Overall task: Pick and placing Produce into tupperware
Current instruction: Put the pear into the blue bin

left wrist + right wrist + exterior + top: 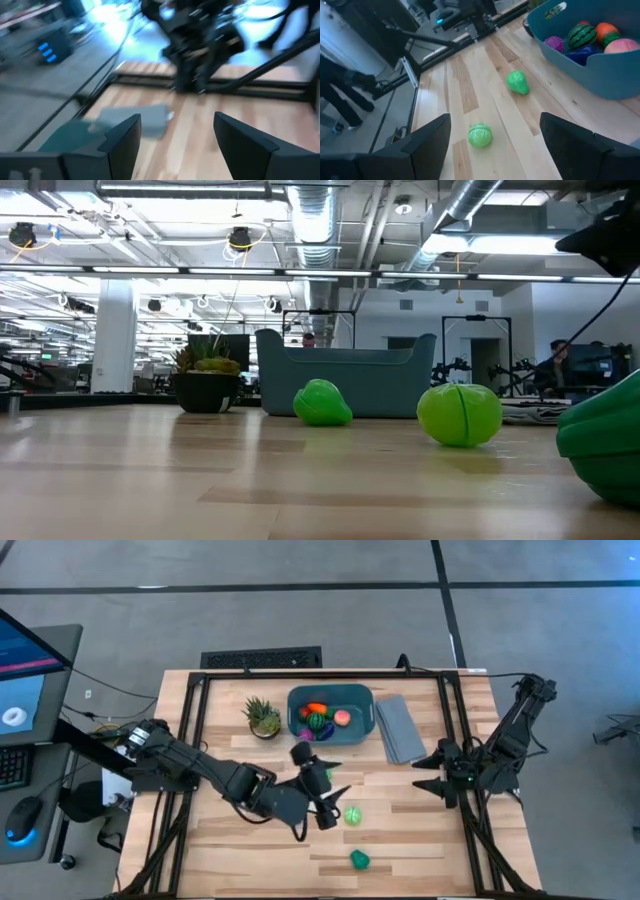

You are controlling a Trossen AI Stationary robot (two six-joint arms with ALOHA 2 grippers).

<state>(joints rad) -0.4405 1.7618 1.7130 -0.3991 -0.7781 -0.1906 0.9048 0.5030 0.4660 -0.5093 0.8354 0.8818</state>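
A: Well, where's free room?
B: Bare wood on the table (420,830) near the front edge, around two green balls (352,816). Tupperware (362,726) sits at the back.
A: Arms?
B: Left gripper (322,792) reaches mid-table, fingers apart, empty; right gripper (428,772) waits at the right edge, apart, empty.

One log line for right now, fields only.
left tool: open, empty, mid-table | right tool: open, empty, by slab | tub: several produce in | three green pieces left on table

The bench (420,820) is pale, smooth planked wood with a soft sheen, the tub (362,698) matt teal plastic, the green balls (459,414) glossy plastic, and the slab (400,730) dull ribbed grey.
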